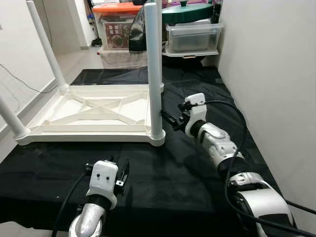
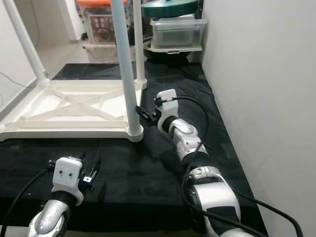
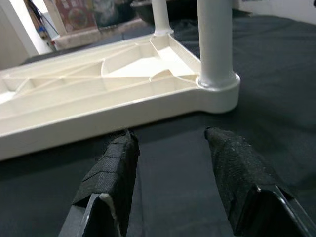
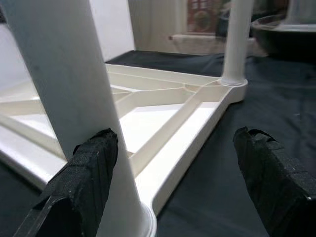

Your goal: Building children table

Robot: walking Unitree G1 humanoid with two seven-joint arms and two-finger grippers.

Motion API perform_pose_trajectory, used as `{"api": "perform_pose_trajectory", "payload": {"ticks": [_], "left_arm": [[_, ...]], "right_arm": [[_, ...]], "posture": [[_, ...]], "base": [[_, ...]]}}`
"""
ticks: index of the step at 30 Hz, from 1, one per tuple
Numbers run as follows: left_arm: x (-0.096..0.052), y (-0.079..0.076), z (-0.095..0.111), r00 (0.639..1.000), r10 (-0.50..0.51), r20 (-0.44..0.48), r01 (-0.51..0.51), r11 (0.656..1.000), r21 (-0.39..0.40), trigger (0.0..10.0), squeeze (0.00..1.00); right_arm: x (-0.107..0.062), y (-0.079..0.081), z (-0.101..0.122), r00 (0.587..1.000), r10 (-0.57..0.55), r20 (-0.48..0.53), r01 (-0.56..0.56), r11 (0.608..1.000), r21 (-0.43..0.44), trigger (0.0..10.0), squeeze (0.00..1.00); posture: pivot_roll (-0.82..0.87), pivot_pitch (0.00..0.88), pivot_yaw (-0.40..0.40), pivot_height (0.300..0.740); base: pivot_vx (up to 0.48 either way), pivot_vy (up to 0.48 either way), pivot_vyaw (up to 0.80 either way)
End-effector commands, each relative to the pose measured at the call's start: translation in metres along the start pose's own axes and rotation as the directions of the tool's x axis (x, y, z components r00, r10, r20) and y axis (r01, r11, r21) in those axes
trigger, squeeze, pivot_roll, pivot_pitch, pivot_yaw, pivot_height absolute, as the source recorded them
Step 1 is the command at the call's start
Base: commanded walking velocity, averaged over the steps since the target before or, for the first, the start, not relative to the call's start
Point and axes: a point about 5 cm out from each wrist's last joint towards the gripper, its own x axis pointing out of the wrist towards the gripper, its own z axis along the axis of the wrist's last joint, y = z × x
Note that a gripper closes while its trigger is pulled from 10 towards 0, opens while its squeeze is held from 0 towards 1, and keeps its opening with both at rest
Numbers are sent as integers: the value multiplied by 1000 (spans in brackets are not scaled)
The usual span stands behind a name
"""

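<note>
Right gripper (image 1: 168, 117) stands released beside the nearest white cylindrical plastic leg (image 1: 154, 74), one finger (image 4: 84, 182) touching or nearly touching that leg, the other well apart; it holds nothing. Left gripper (image 1: 118, 174) hovers open and empty over the black cloth-covered surface (image 1: 187, 163), near the front edge of the white moulded plastic children's table (image 1: 94, 111), which lies upside down with its legs pointing up.

Judgement: the table looks light, stiff and smooth, so likely slippery against the padded fingers. Best hold is low on a leg near its socket (image 3: 217, 86), or on the ribbed rim. A grip high on a leg could lever the joint.

White wall (image 1: 276, 59) crowds the right side closely. Stacked plastic storage boxes (image 1: 192, 37) stand beyond the far end. Open room lies to the left, towards the floor (image 1: 29, 94).
</note>
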Motion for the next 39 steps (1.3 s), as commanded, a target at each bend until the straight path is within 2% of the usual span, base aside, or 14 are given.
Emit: {"api": "perform_pose_trajectory", "payload": {"ticks": [1,5,13,19,20,24,26,27,28,29,31,34,36,39], "left_arm": [[-2,0,2,1000,3,2,-3,1000,-14,10000,0],[-1,-4,10,999,-11,32,12,1000,-11,10000,0],[0,-7,13,999,-28,26,28,1000,-7,10000,0],[0,-9,13,999,-30,24,30,999,-11,10000,0],[1,-10,12,999,-33,20,34,999,-10,10000,0],[1,-10,11,999,-37,17,37,999,-10,10000,0],[2,-11,11,999,-40,15,40,999,-10,10000,0],[2,-11,11,999,-42,15,42,999,-11,10000,0],[2,-11,11,999,-42,15,42,999,-11,10000,0],[3,-11,11,999,-42,15,42,999,-12,10000,0],[3,-11,11,999,-42,15,42,999,-12,10000,0],[3,-11,11,999,-46,13,46,999,-11,10000,0],[3,-11,10,999,-48,12,48,999,-12,10000,0],[4,-13,10,999,-53,12,53,999,-14,10000,0]], "right_arm": [[8,3,11,995,-94,12,95,994,-57,10000,0],[14,1,20,978,-207,11,208,974,-88,10000,0],[22,10,34,972,-232,26,233,972,-28,10000,0],[26,41,35,990,100,94,-110,989,101,10000,0],[24,49,33,964,239,120,-253,960,121,10000,0],[18,53,29,912,382,151,-405,899,165,10000,0],[12,53,29,864,471,175,-500,844,194,10000,0],[4,54,32,801,564,200,-597,780,190,10000,0],[4,54,32,801,564,200,-597,780,190,10000,0],[-5,57,34,726,652,220,-686,707,172,10000,0],[-6,58,35,709,669,224,-704,690,168,10000,0],[-37,67,36,520,817,248,-854,502,138,10000,0],[-40,70,36,497,830,254,-868,475,145,10000,0],[-34,68,35,538,803,256,-843,516,154,10000,0]], "posture": [[-5,0,-19,740],[-3,0,-22,740],[6,0,-36,740],[7,0,-43,740],[7,0,-43,740],[-11,0,-27,740],[-11,0,-27,740],[-11,0,-28,740],[-11,0,-28,740],[-11,0,-28,740],[-11,0,-28,740],[-17,0,-23,740],[-17,0,-23,740],[-22,0,-21,740]], "base": [[0,0,0],[0,0,0],[0,0,0],[0,0,0],[0,0,0],[0,0,0],[0,0,0],[0,0,0],[0,0,0],[0,0,0],[0,0,0],[0,0,0],[0,0,0],[0,0,0]]}}
